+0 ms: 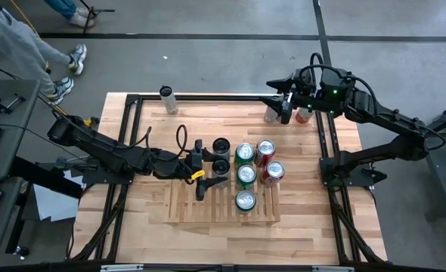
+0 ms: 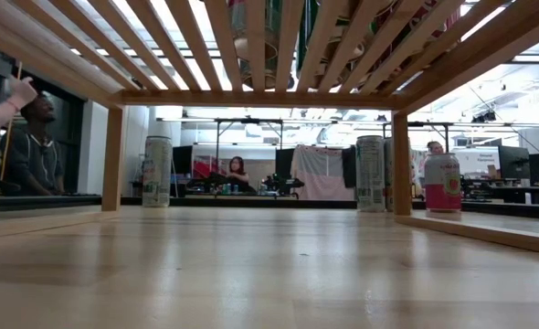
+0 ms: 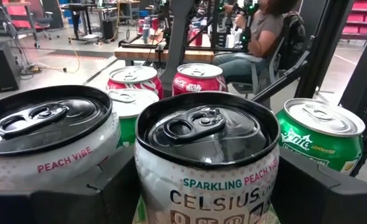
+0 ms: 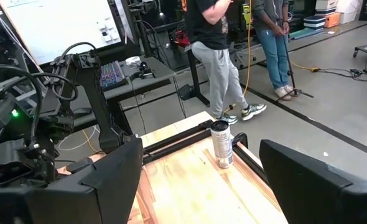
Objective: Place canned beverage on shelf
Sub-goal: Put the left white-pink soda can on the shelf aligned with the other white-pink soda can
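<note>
The slatted light-wood shelf (image 1: 208, 208) lies mid-table; the low view looks out from under its slats (image 2: 251, 46). On it stand three green cans (image 1: 246, 175), two red cans (image 1: 268, 160) and a black-topped Peach Vibe can (image 1: 221, 145). My left gripper (image 1: 210, 168) is shut on a second black-topped Celsius can (image 3: 205, 162) beside that one (image 3: 40, 137). My right gripper (image 1: 283, 102) is open and empty at the table's far right, above a silver can (image 1: 272, 115) and a red can (image 1: 302, 115); its fingers show wide apart in the right wrist view (image 4: 199, 180). My left gripper pinches the Celsius can's upper side wall (image 3: 147, 186), just below the rim, with one finger (image 3: 109, 186) on each side. The fingers lie level and come from the table's left. The can is upright over the shelf; its base is hidden.
A tall silver can (image 1: 167, 98) stands at the table's far left edge, also in the right wrist view (image 4: 221, 144) and the low view (image 2: 157, 171). Black frame rails (image 1: 329, 151) run along the table's sides. People stand and sit beyond the table.
</note>
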